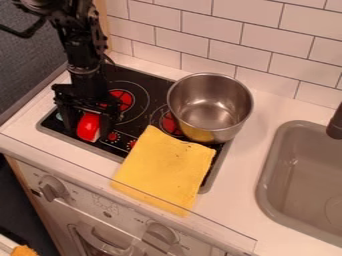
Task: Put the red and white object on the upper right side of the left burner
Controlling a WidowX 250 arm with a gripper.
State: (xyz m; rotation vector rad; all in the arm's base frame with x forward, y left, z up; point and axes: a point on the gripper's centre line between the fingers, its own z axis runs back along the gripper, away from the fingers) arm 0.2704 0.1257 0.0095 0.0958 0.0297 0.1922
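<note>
Well, in the camera view the black gripper (pixel 91 126) hangs down over the front left part of the black stove top (pixel 137 77), the arm (pixel 83 62) coming in from the upper left. The red and white object (pixel 87 127) is right at the gripper's lower end, its red side toward the camera and a pale strip along its right. Whether the gripper is closed on it or merely stands around it, I cannot tell, nor whether it rests on the surface. It lies nearer the front edge than the left burner (pixel 121 98), outside that burner's red middle.

A steel pot (pixel 208 111) stands upright at the right of the stove top, partly hiding another burner (pixel 169 123). Just in front of the pot, a yellow cloth (pixel 163 170) is spread over the stove's front and onto the white counter (pixel 230 217). Farther right are a grey sink (pixel 300 170) and a dark faucet (pixel 336 123); tiles (pixel 210 25) cover the wall behind, and knobs (pixel 52 189) line the front panel below
</note>
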